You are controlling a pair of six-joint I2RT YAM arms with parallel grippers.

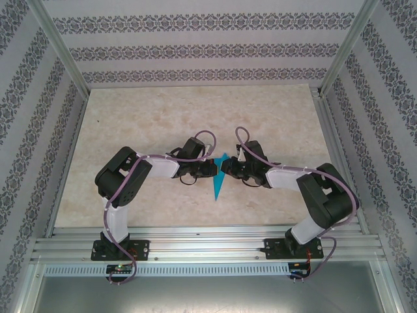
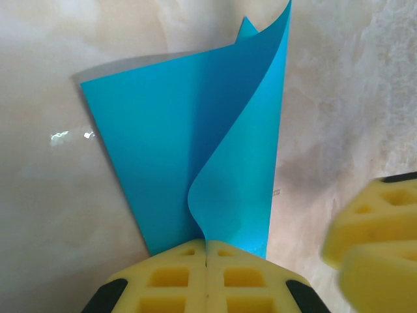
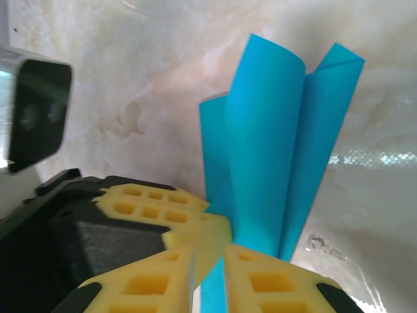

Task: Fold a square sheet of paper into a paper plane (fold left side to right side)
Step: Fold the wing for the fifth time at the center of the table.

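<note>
2 arms meet mid-surface (image 1: 150, 111), and the paper (image 1: 217, 182) sits between them, its sharp tip pointing at the near edge. Left fingers (image 2: 172, 277) are pressed fully together, pinching the paper's edge, 1 flap curling up. Right fingers (image 3: 267, 283) are nearly closed, a strip of paper visible beyond the narrow gap.

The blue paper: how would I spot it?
Start at the pale marbled table, then look mid-table where the left gripper and right gripper meet. Between them is the paper, a narrow pointed dart, vivid blue against black and beige.
</note>
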